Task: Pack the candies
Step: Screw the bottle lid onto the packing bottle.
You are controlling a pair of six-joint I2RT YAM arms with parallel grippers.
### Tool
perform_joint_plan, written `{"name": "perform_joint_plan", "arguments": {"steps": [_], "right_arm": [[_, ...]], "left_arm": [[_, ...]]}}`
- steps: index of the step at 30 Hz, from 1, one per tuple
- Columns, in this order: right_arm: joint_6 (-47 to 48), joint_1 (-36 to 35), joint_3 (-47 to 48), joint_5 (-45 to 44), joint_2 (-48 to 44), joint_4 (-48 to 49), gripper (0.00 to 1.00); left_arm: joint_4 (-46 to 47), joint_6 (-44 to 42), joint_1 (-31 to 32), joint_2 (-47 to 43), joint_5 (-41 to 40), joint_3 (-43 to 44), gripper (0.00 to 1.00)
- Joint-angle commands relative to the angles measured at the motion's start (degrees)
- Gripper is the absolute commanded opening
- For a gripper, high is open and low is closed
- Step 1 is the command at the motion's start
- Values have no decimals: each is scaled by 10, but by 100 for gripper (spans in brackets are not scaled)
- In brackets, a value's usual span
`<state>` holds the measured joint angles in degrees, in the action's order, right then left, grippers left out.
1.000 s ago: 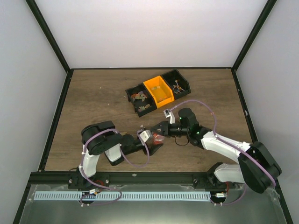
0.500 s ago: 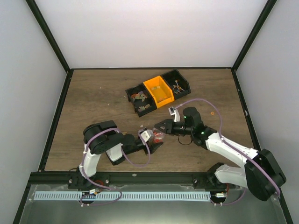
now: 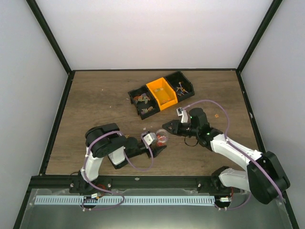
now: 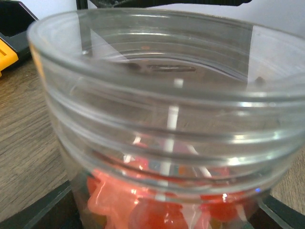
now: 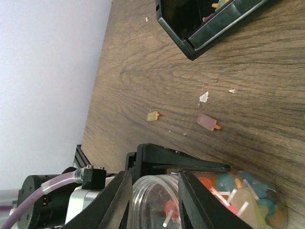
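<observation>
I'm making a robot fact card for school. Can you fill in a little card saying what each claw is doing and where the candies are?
left claw: shut on the clear cup
right claw: open, holding nothing, near the cup's mouth
candies: mixed colours, in the bottom of the cup
loose on the table: yellow candy, pink candy
bins: black and orange, farther back

Bright, even, diffuse light
Shadows faint; clear cup (image 4: 162, 95) and candies (image 4: 143, 205) blurred at left wrist lens, glare bands across cup
</observation>
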<state>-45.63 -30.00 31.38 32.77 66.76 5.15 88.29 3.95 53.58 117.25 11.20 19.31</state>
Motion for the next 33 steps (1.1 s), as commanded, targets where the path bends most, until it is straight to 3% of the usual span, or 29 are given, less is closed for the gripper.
{"name": "perform_joint_plan", "arguments": {"steps": [1,4,19,26,33], "right_arm": [[52,3,6,-15,2,22,25],[78,3,6,-36,3,6,19],[99,3,-8,11,25,24,16],[98,3,-22,19,19,25,8],[96,3,-45,28,9,25,6]], "left_arm": [[57,0,-5,16,4,-5,74],[59,2,-6,21,7,-2,74],[62,9,-9,29,15,2,74],[57,13,-13,33,9,6,74],[59,15,-19,33,0,8,74]]}}
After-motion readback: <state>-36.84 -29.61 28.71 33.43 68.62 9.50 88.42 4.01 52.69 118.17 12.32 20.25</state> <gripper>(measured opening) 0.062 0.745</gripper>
